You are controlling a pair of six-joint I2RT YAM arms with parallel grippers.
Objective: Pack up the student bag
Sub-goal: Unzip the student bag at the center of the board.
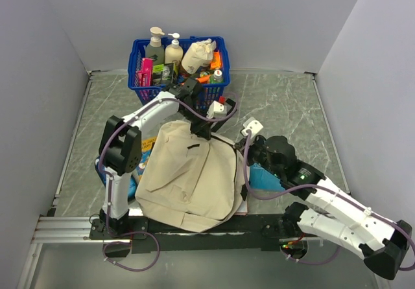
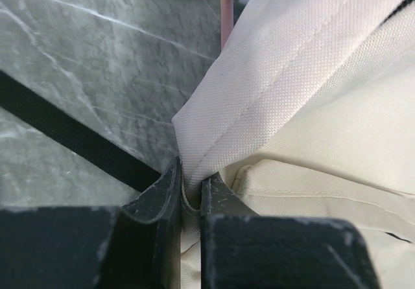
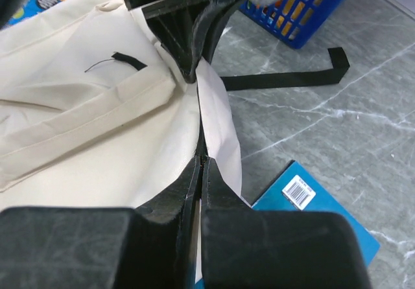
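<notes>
The student bag point(image 1: 188, 179), beige fabric, lies flat in the middle of the table. My left gripper point(image 1: 206, 128) is at its far edge, shut on a fold of the beige fabric point(image 2: 214, 133); the fold is pinched between the fingers point(image 2: 165, 195). My right gripper point(image 1: 246, 148) is at the bag's right edge, shut on the thin fabric edge point(image 3: 217, 117) by the dark seam. The right wrist view shows the left gripper point(image 3: 189, 75) just ahead, holding the same edge, and the bag's front panel point(image 3: 78, 140).
A blue basket point(image 1: 137, 81) full of bottles and small items stands at the back. A blue book point(image 1: 264, 176) point(image 3: 305, 201) lies right of the bag, under my right arm. A black strap point(image 3: 285, 78) point(image 2: 65, 140) lies on the marble table. Another book point(image 1: 144, 148) pokes out left.
</notes>
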